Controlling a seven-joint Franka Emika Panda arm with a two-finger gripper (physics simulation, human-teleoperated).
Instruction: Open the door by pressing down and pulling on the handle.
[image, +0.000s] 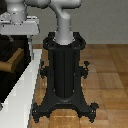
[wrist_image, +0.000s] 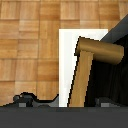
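Observation:
The door is a very dark panel with a pale frame at the exterior view's left. The tan handle sticks out from it on a short stub. My white-grey gripper hangs above the handle, apart from it, and holds nothing. In the wrist view the handle is an L-shaped wooden lever in front of the white frame and the dark panel. Two dark fingertips show far apart at the edge of the picture, so my gripper is open around empty space.
The black robot pedestal stands in the middle on a wooden parquet floor, just to the exterior view's right of the door frame. The grey arm rises from it and bends over towards the door.

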